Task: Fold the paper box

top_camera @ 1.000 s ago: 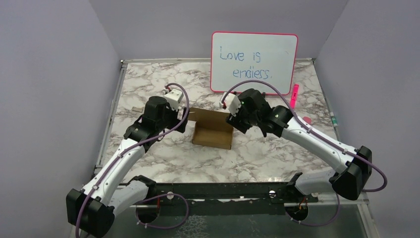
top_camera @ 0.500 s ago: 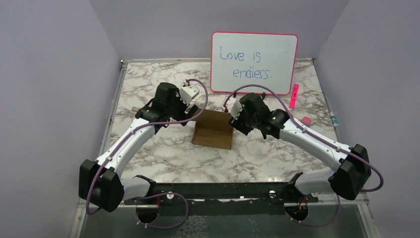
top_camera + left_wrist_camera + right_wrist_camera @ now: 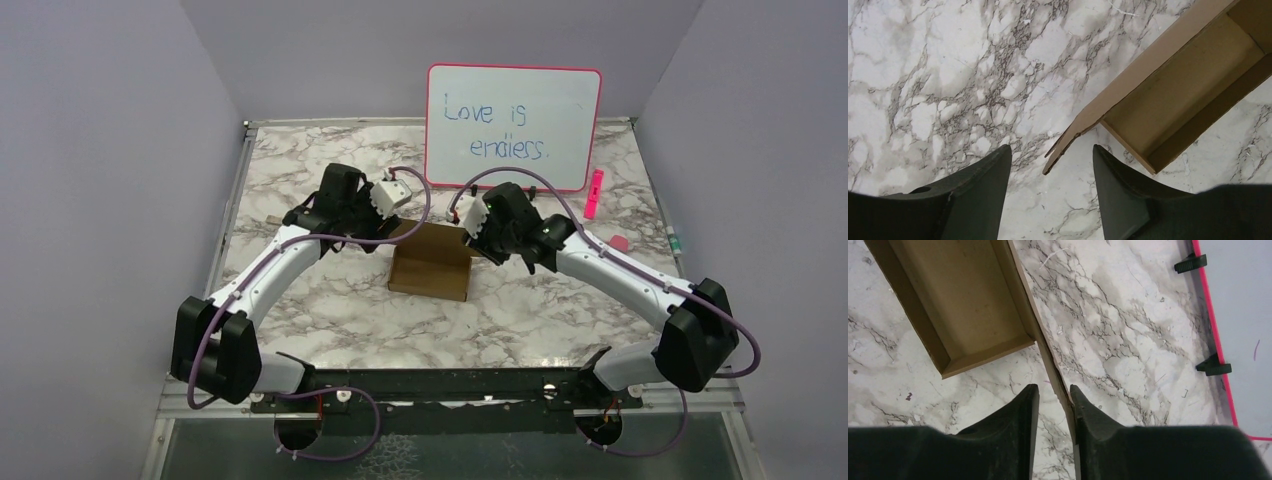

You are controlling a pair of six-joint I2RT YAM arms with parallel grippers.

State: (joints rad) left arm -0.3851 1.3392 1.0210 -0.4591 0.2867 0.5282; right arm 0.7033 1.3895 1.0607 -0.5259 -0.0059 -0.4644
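The box (image 3: 430,268) sits open-topped on the marble table (image 3: 330,310), right between the two arms, its long side running from one tool across to the other. Its lid flap (image 3: 1148,67) stands up along the far long edge, and each tool has come to one end of it.

The left gripper (image 3: 1050,167) is unclenched, with its fingers well apart. The loose corner of the flap pokes in between them and touches neither. The box's tray lies ahead of it and off to its right.

The right gripper (image 3: 1054,405) is much narrower. The flap's edge runs straight down the gap and lies against one finger (image 3: 1088,415), yet a sliver of marble shows on the other side, so I judge it not quite pinched. The tray lies ahead and to its left.

The right tool looks nearer to gripping the flap. Folding the lid down towards the tray depends on that flap lying in line with both gaps.
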